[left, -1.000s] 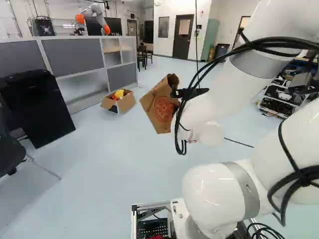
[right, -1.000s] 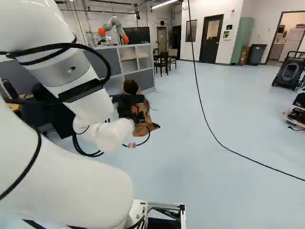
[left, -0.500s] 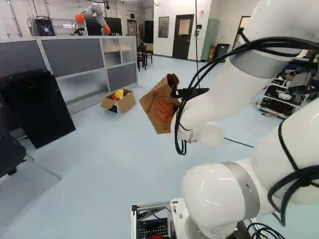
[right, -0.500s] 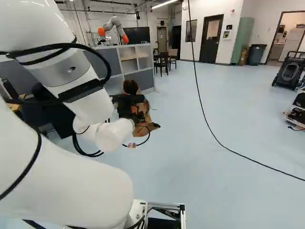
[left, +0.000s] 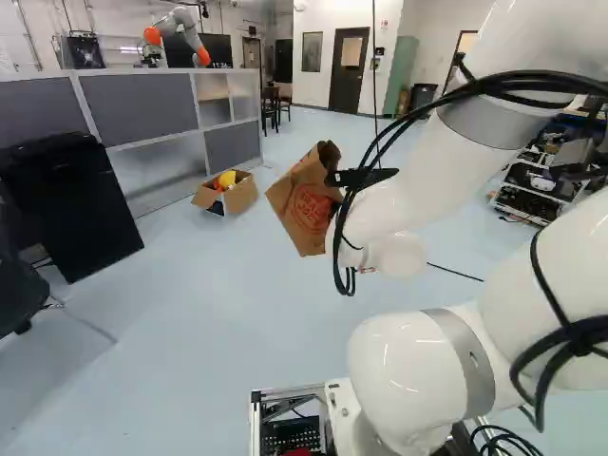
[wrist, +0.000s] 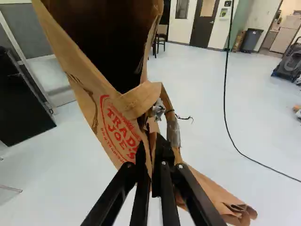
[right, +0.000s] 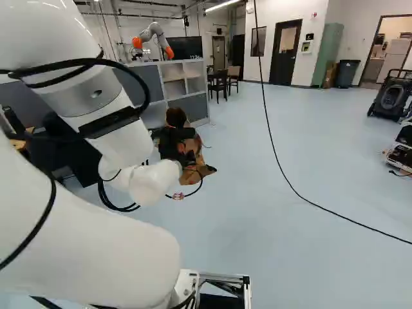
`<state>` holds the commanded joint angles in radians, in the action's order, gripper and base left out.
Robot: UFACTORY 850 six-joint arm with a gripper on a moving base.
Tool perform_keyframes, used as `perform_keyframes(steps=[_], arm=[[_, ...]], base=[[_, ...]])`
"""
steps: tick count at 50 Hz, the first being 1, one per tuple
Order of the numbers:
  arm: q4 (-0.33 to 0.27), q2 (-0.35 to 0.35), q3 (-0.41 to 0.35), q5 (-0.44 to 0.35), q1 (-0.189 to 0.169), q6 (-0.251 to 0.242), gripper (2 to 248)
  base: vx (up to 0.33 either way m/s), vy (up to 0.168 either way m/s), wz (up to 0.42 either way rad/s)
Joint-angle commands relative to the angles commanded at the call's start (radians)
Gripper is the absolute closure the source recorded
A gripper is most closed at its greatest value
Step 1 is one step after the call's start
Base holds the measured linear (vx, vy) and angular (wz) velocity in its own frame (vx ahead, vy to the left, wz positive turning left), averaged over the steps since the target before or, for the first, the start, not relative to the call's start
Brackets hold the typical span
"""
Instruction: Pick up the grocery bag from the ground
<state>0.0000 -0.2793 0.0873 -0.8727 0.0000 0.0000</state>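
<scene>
The brown paper bag is in the air, I think, leaning with its mouth open, at about nine o'clock from the gripper in the left base view. The gripper is closed on the bag's paper side, near a loose band with grey tape. The bag should be light and rather soft, able to crease or tear; what is inside, I cannot tell. The doubled rim or the handles would be a safer place for taking it, because one thin side can let the bag tilt or rip.

Compared with the earlier frames, almost nothing differs: the bag has maybe swayed a very little, while the arm and the base have kept their place. From the bag, in the left base view, a cardboard box sits at nine o'clock on the floor.
</scene>
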Motion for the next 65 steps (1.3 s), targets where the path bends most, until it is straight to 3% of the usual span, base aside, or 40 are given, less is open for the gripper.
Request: perform_keyframes(steps=[65], arm=[[0.000, 0.000, 0.000, 0.000, 0.000, 0.000, 229]], base=[[0.000, 0.000, 0.000]])
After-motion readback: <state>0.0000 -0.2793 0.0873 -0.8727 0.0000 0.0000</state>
